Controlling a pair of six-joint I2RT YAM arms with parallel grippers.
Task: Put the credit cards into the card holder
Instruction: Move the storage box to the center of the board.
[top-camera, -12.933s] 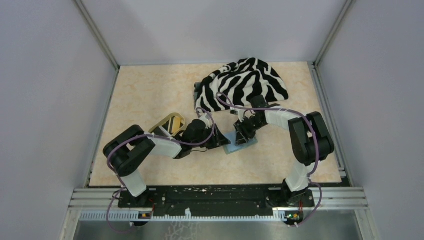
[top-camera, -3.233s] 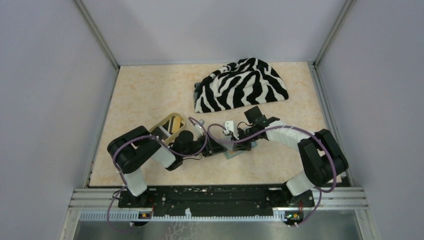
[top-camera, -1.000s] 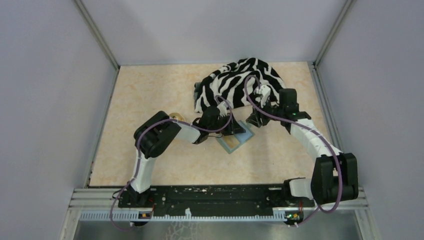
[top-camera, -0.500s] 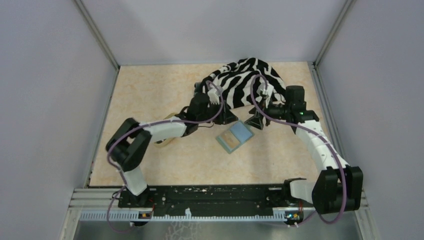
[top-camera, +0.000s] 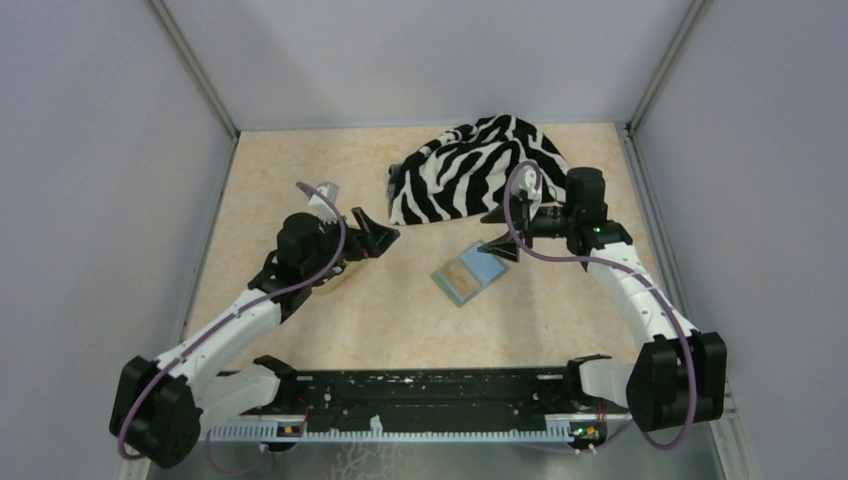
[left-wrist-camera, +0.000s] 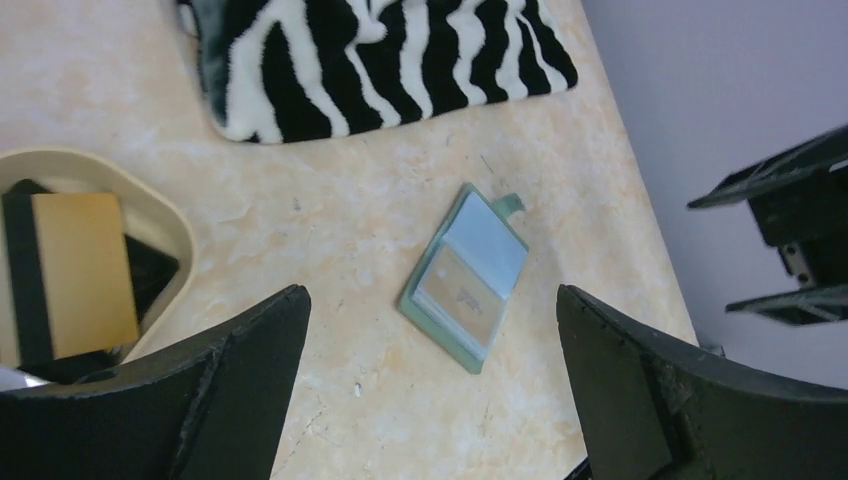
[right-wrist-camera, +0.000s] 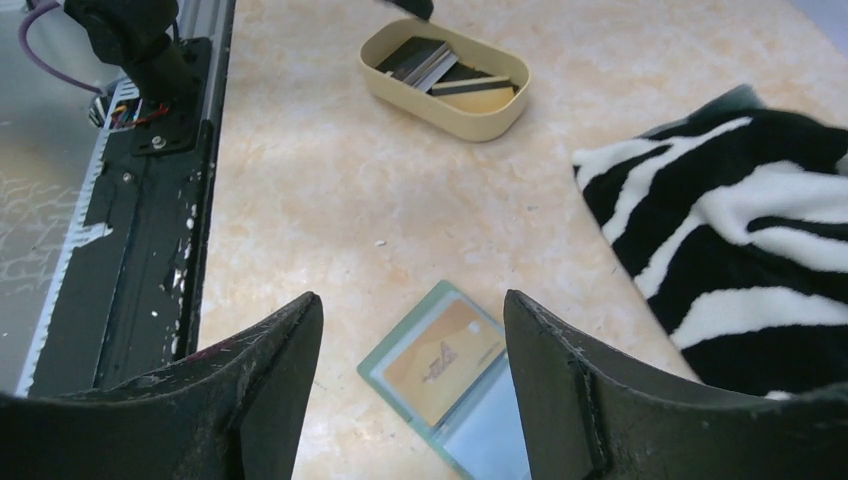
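Sage-green card holder (left-wrist-camera: 465, 278) lying open; left claw (left-wrist-camera: 428, 310) gaping wide, empty, hovering by tan tray (left-wrist-camera: 172, 218). Best pinching credit cards (left-wrist-camera: 85, 270) singly, edgewise. Right claw (right-wrist-camera: 412, 300) parted, empty.

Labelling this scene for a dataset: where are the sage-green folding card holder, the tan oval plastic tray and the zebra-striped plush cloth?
sage-green folding card holder (left-wrist-camera: 489, 240), left wrist view, pale inner half.
tan oval tray (right-wrist-camera: 430, 108), right wrist view, near outer wall.
zebra-striped cloth (left-wrist-camera: 400, 50), left wrist view, middle.
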